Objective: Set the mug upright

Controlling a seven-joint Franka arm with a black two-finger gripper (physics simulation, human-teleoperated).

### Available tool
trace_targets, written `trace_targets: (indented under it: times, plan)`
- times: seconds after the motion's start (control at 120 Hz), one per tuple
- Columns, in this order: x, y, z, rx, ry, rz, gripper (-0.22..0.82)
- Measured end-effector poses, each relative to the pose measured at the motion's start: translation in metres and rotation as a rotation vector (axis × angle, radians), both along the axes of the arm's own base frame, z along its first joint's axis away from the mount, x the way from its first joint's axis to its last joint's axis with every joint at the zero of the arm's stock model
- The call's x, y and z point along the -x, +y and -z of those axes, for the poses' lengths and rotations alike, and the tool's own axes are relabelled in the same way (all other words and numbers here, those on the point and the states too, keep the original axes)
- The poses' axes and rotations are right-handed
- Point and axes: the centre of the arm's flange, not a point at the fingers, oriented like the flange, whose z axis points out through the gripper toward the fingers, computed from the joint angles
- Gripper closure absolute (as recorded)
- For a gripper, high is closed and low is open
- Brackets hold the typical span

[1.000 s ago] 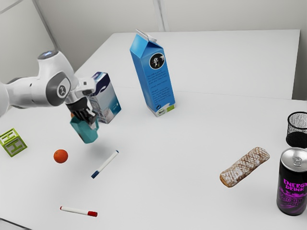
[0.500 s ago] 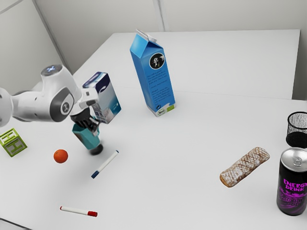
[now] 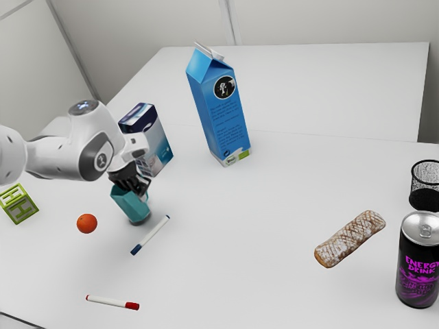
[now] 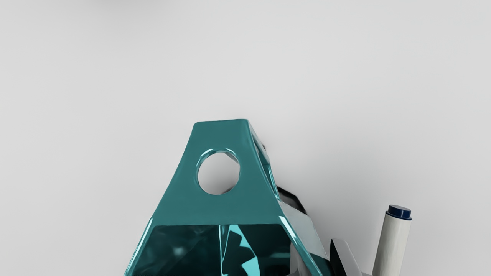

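I've got the mug [image 3: 129,204] gripped: my jaws are closed on its wall, w/ one finger inside the mouth & the other outside, so just the wall's thickness btwn them. As the gripper [image 3: 140,191], I'm low over the tbl [image 3: 274,192], on the ext. view's left side, arm reaching in from that edge. Mug's teal, mouth up, dark base down, but tilted: its top leans twd the ext. view's left. Base is right by the tbl; can't tell if it's touching.

In the wrist view the open mouth faces my cam, & a flat teal part w/ a round hole [image 4: 215,211] juts out from the rim. The blue-capped marker [image 3: 149,236] lies near the mug, on the outer finger's side, apart from it.

Rest of tbl, per ext. view: orange [image 3: 86,223] & green block [image 3: 19,203] off to the left of the mug; red-capped marker [image 3: 110,301] nearer the cam. The box [image 3: 161,147] stands just behind my hand, tall blue carton [image 3: 223,116] farther right. Pastry [image 3: 350,238] lies well apart twd the right, w/ the energy drink can [image 3: 420,267] & black mesh cup [image 3: 425,199] at the right edge.
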Motion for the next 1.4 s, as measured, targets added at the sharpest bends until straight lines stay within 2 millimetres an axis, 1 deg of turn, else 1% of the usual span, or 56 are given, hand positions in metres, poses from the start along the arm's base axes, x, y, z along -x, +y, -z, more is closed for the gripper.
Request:
trace_targets:
  times: [0.3,0.325,0.492,0.533,0.625,0.733,0.867,1.05,1.142,1.25,1.4]
  plan:
    - [-0.001,-0.003,0.01,0.007,0.016,-0.014,0.77]
    - [-0.001,-0.003,0.01,0.008,0.016,-0.016,0.76]
    - [0.0,-0.004,0.009,0.017,0.015,-0.018,0.51]
    - [0.0,-0.005,0.007,0.017,0.011,-0.018,0.43]
    - [-0.001,-0.005,-0.004,0.013,-0.009,-0.016,0.28]
    - [-0.001,-0.008,-0.019,0.008,-0.034,-0.011,0.18]
    - [-0.011,-0.012,-0.054,0.022,-0.047,-0.016,0.1]
    - [-0.032,-0.014,-0.117,0.058,-0.028,-0.024,0.06]
    - [-0.039,-0.017,-0.146,0.07,-0.009,-0.019,0.04]
    - [-0.043,-0.018,-0.178,0.081,0.012,-0.014,0.03]
    - [-0.046,-0.021,-0.215,0.087,0.034,-0.002,0.03]
